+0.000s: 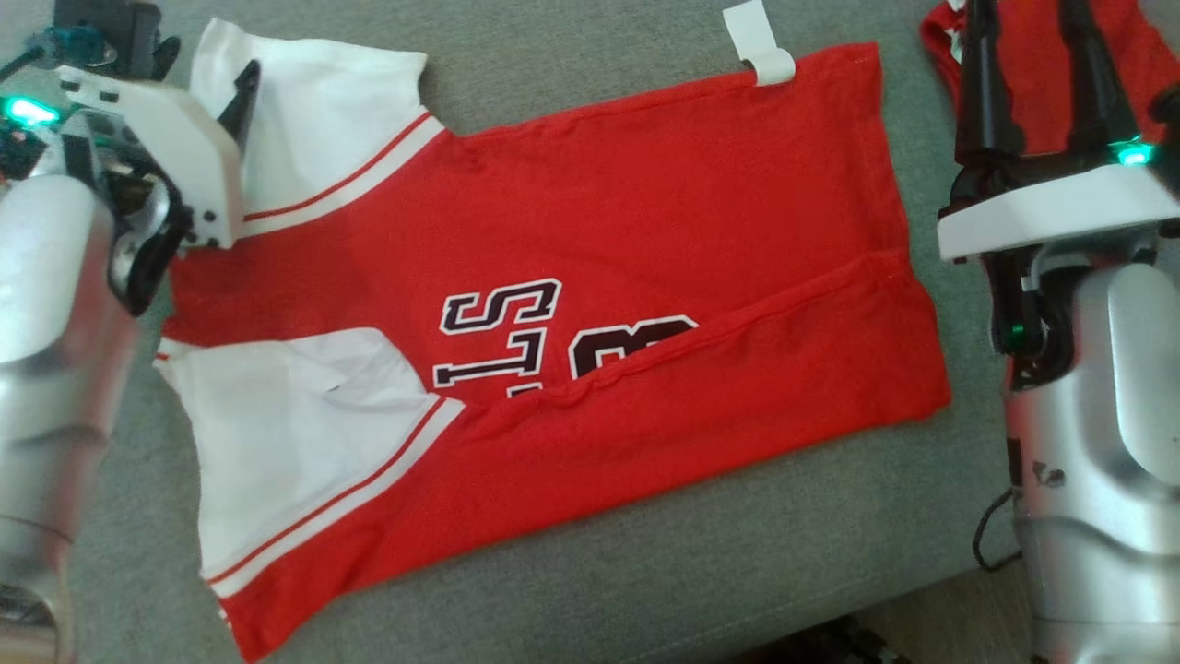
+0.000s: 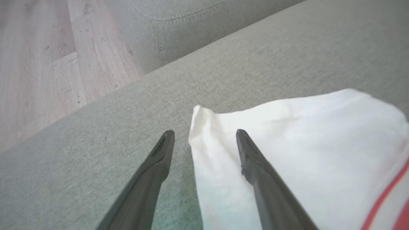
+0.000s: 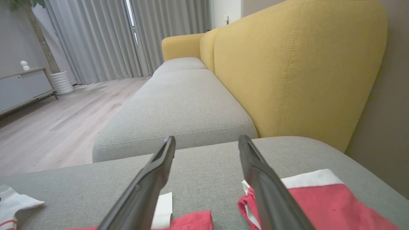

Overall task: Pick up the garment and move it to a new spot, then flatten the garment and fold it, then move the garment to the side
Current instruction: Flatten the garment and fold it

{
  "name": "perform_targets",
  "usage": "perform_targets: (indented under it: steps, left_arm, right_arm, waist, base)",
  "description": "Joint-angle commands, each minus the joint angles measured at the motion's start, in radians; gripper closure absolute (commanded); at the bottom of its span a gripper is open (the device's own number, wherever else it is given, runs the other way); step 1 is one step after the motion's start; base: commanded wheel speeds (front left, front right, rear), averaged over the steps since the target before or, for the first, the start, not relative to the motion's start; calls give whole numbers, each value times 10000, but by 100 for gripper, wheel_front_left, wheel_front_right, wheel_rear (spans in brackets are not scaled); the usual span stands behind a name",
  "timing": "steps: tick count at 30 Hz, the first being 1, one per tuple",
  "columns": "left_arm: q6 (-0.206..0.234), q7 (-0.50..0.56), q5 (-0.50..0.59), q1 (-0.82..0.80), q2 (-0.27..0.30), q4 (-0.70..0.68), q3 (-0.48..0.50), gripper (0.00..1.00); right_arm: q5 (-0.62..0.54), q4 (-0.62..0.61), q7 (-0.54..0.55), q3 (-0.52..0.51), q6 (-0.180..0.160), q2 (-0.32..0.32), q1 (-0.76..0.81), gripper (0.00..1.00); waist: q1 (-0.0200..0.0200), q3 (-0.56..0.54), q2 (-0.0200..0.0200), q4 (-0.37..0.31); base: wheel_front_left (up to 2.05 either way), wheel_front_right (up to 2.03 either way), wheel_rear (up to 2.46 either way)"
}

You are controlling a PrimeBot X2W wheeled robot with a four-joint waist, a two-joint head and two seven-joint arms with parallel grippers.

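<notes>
Currently on the sofa seat [image 1: 645,572]: a red and white garment [image 1: 645,231] lies spread flat, lettering up, sleeves toward the robot's left
Folded edge [image 1: 737,397]: the long side nearest the robot is turned over the body, hiding part of the lettering, so folding seems under way
Left end effector [image 2: 204,132]: fingers apart, empty, low over the far white sleeve [image 1: 313,101], straddling its outer edge, probably lined up to take it for the next fold
Right end effector [image 3: 207,138]: fingers apart, empty, above a second red cloth [image 1: 1134,55] beside the hem, clear of the garment
</notes>
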Motion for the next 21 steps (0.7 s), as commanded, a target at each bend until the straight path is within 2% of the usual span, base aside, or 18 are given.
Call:
perform_targets:
  steps: [1,7,14,15,16,17,21]
  left_arm:
    - [18,-18,-40,-665,666,-34,113,0]
    - [17,-63,-305,-936,748,517,-162,0]
    - [16,266,-1286,-1185,633,867,-623,0]
    - [16,421,-1444,-1175,612,884,-749,7]
    - [16,523,-1590,-1172,616,870,-873,59]
    - [16,546,-1721,-1180,632,834,-973,100]
    - [16,-24,-2133,-1194,565,724,-1093,100]
  right_arm:
    - [72,-203,-112,216,-9,68,-255,0]
    - [95,-68,-176,240,-9,76,-326,0]
    - [13,38,-124,198,-9,81,-408,0]
    - [-8,60,-115,185,-9,82,-425,0]
    - [-24,77,-107,174,-9,82,-440,0]
    - [-38,92,-93,158,-9,79,-454,0]
    - [-103,226,73,181,-9,-124,-485,0]
  waist:
    - [-2,80,0,-123]
    - [-2,183,0,-259]
    - [-2,353,0,-375]
    - [-2,361,0,-377]
    - [-2,368,0,-374]
    - [-2,375,0,-362]
    - [-2,260,0,-142]
  base:
    - [0,0,0]
    - [0,0,0]
    - [0,0,0]
    - [0,0,0]
    - [0,0,0]
    - [0,0,0]
    - [0,0,0]
